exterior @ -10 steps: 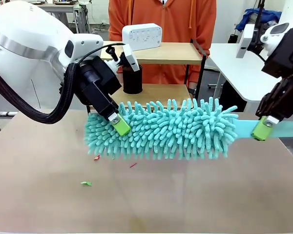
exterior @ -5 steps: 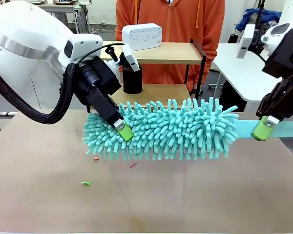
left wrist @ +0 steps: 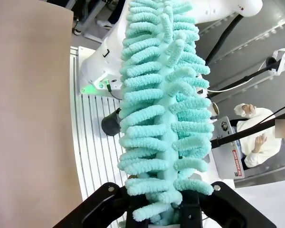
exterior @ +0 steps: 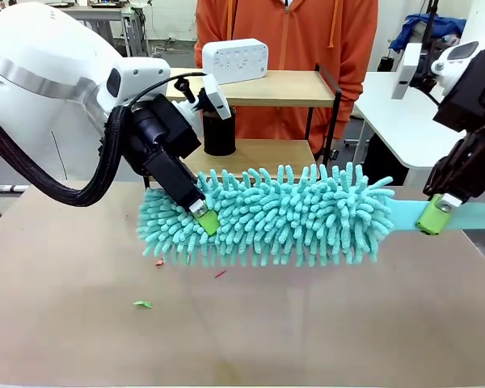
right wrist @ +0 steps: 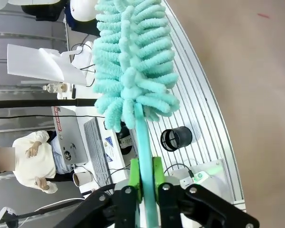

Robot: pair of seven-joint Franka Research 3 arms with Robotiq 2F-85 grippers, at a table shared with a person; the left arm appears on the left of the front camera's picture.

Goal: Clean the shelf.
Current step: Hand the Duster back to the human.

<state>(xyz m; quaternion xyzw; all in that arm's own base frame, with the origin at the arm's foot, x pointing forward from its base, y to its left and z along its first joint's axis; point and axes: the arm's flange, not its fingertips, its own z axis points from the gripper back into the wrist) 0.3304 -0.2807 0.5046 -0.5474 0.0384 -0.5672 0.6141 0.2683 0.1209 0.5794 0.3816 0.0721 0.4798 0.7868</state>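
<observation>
The teal duster (exterior: 267, 217) is held level above the table (exterior: 242, 323). Its fluffy end is pinched by the left end effector (exterior: 202, 217), its handle by the right end effector (exterior: 433, 214), apparently for a handover. The shelf (exterior: 263, 121) is just behind.

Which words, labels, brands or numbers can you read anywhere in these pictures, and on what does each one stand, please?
None can be read.
Red strip label on the grey case, left wrist view: print too small and turned sideways.
The same case, right wrist view: label blurred.
White box on the shelf: marks too small.
</observation>
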